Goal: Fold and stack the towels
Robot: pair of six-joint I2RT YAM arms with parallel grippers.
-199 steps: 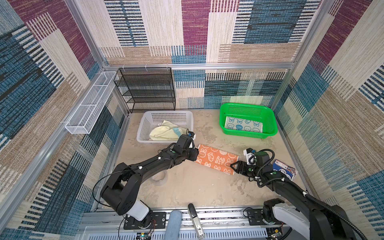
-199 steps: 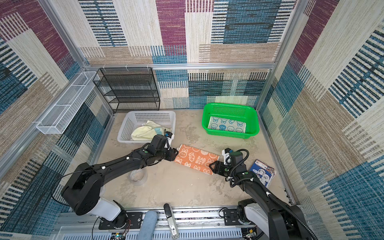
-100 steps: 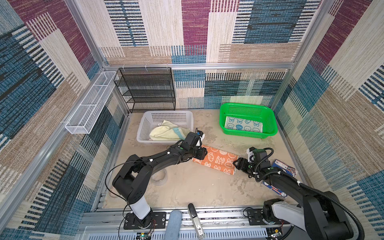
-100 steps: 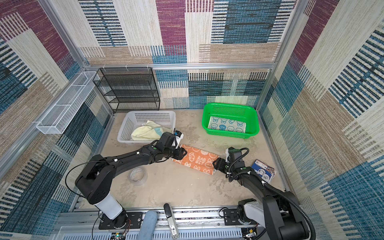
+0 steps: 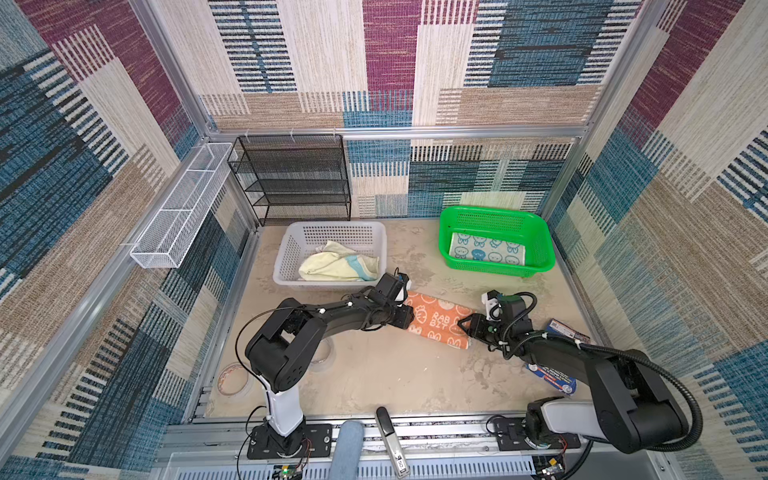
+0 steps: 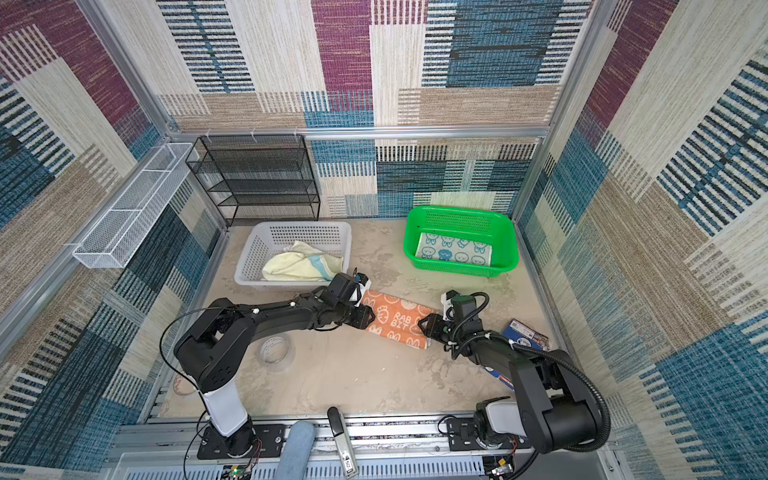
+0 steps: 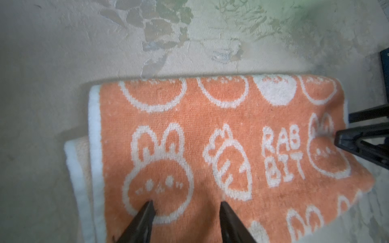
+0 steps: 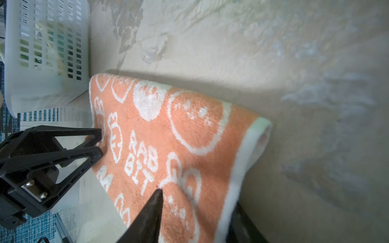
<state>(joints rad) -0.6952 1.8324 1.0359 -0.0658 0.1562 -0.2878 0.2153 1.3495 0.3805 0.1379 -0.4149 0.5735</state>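
A robot lab cell (aluminium frame, patterned walls, bolted arms).

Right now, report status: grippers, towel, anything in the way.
Left gripper open, tips on orange towel. Right gripper open, astride its opposite end. Towel folded, on table. Blue packet under right arm, off the towel.

We note orange towel: looped terry cloth, matt, fuzzy. White basket, green basket: perforated plastic, smooth, faint sheen. Tabletop: matt, mottled, rough.
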